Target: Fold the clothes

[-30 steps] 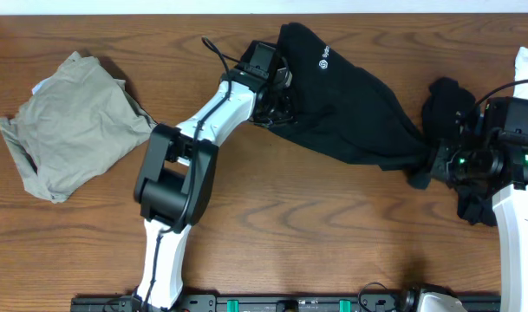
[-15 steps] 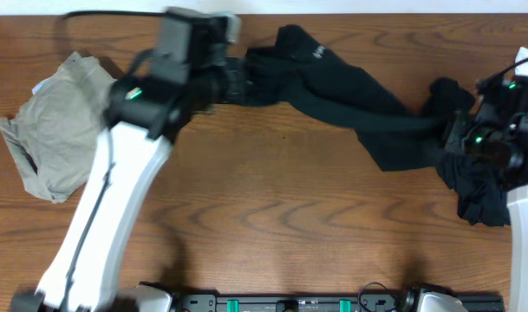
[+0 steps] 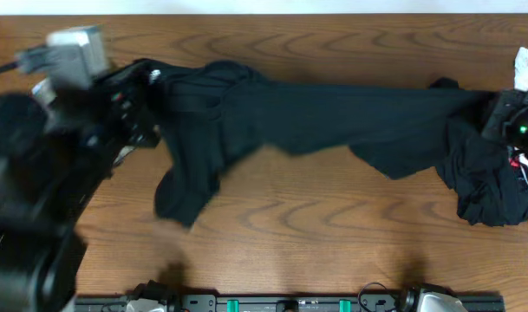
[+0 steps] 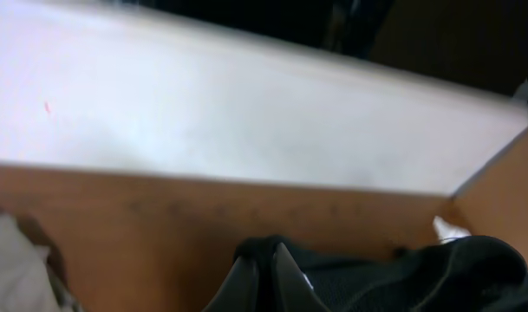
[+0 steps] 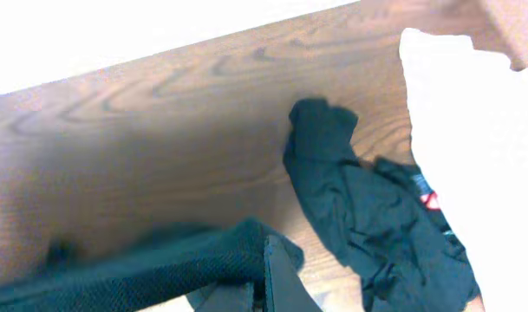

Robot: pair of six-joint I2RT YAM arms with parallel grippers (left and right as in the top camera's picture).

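Overhead: black garment (image 3: 333, 117) spanning bench (image 3: 290, 225), both jaws clamped on its ends. L wrist only: pale cloth (image 4: 12, 260), lower-left corner.

Overhead straight down on table (image 3: 290, 225), wrist views high, tilted, sharing black garment (image 3: 333, 121)

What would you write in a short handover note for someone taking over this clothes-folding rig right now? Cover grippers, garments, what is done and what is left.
Left gripper: shut on the left end of the black garment.
Right gripper: shut on its right end.
Garment: stretched across the table between them, one flap drooping near the left end.
Crumpled black heap: at the table's right side, not gripped.
Done: garment spread out only; no fold visible.
Left: lay it flat, fold it, then probably the heap.
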